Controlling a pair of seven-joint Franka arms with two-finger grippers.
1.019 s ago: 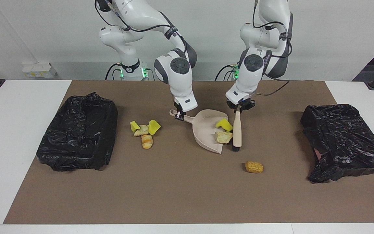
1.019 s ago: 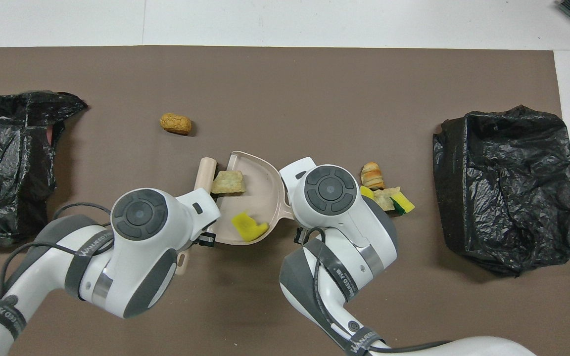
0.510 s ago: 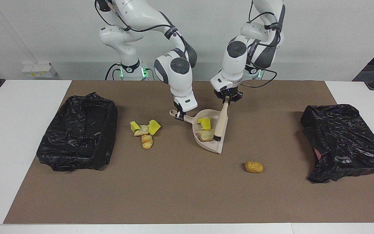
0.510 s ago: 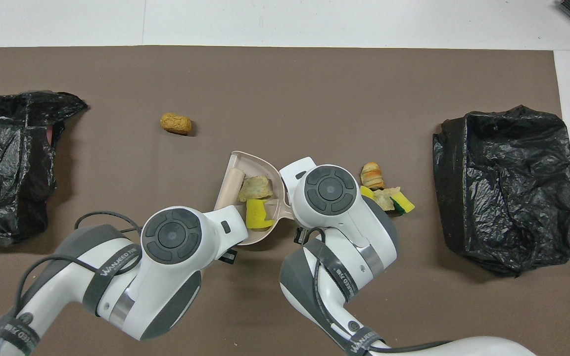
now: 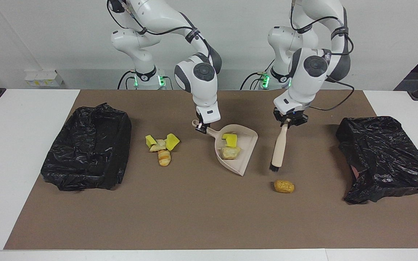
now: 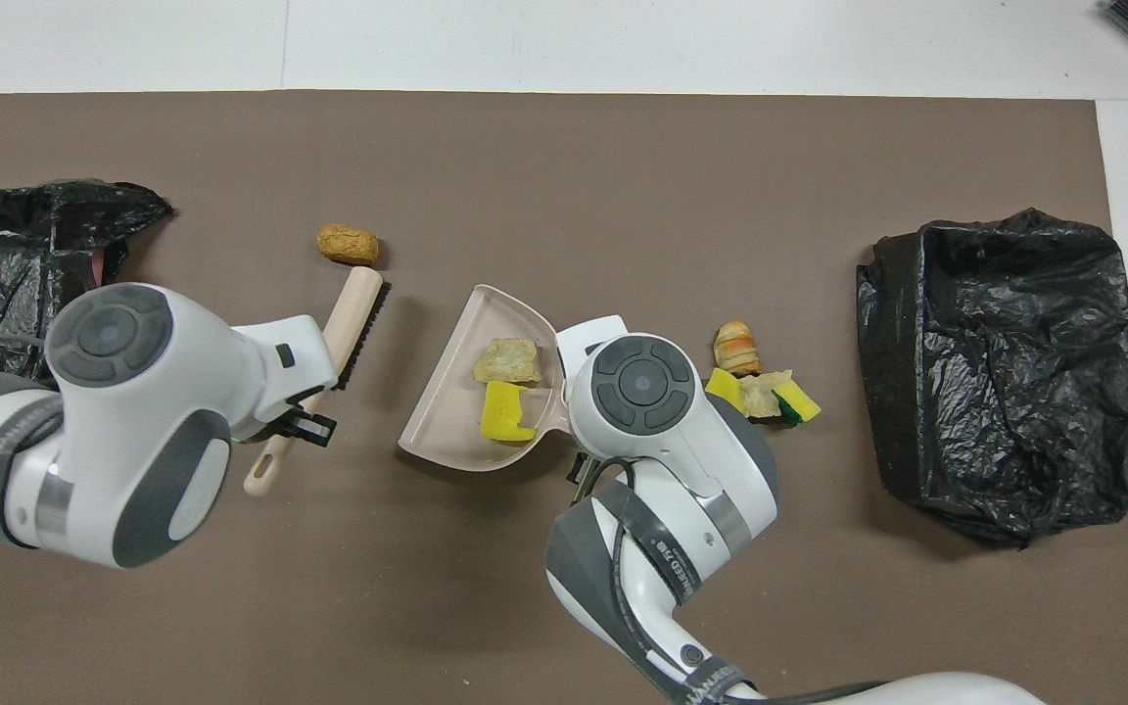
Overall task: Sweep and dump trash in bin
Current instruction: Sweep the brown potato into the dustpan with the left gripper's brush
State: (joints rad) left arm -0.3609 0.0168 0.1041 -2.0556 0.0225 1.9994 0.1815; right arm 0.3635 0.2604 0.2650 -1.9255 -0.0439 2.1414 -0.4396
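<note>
Sweeping under way: left gripper (image 5: pixel 290 121) clamping wooden-handled black-bristled brush (image 5: pixel 279 149) beside lone brown bread lump (image 5: pixel 283 186), right gripper (image 5: pixel 201 128) clamping scrap-laden beige plastic dustpan (image 5: pixel 245 156) mid-mat, next needing dustpan repositioning.

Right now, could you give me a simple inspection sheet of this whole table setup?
Surface: brown mat on a white table.
Job's things: dustpan holding two scraps; four scraps heaped toward the right arm's end; one brown lump alone just past the brush tip.
Bins: two containers lined with black bags, one at each end.
Clutter: nothing seen.
Grippers: right gripper shut on the dustpan handle; left gripper shut on the brush.
Cables: black cables along both arms.
Surroundings: white wall, small box at its foot.
</note>
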